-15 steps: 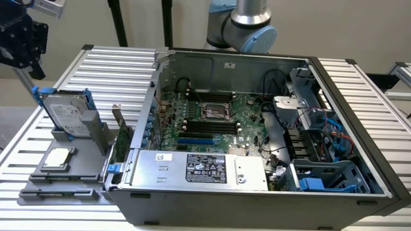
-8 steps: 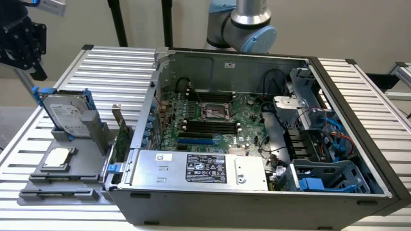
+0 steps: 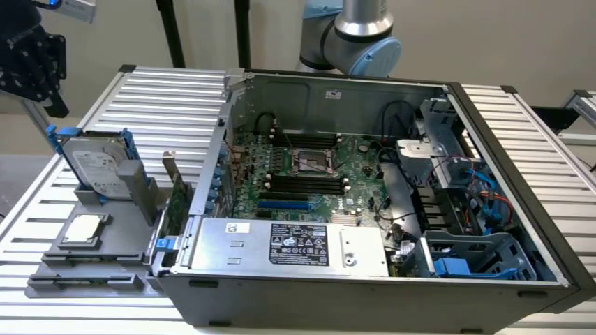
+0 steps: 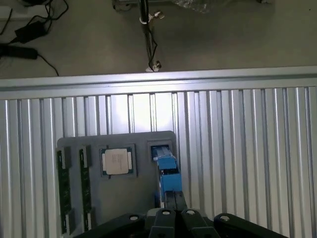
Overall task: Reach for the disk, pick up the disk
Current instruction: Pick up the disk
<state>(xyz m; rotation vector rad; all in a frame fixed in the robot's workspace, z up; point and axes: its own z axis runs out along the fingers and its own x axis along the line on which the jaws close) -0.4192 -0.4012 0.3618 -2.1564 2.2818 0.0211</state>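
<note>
Disk (image 3: 96,166) stands up on its edge in a slot of the grey tray (image 3: 102,255), at the exterior view's left. It has blue rails on its sides & a white label facing out. Tray sits on the ribbed metal table (image 3: 167,98), just beside the open PC case (image 3: 373,296). Small silver chip (image 3: 84,227) lies flat in the tray, near the disk. The black gripper (image 3: 54,105) hangs above the disk, apart from it, w/ nothing in it. The robot arm (image 3: 359,35) rises behind the case. Inside the case are a green board (image 3: 359,183) & a silver box (image 3: 233,244) w/ a black label.

Wrist view looks down on the tray (image 4: 124,201). The disk (image 4: 167,168) shows its thin top edge, a blue strip in its slot. The chip (image 4: 118,161) is just beside it in a square pocket. Two green memory sticks (image 4: 62,188) lie past the chip, so the chip is between them & the disk. The gripper (image 4: 172,199) is right over one end of the disk. The jaws are almost pressed together. The table (image 4: 247,148) ends at a rail, & black cables (image 4: 29,34) lie on the floor beyond.
</note>
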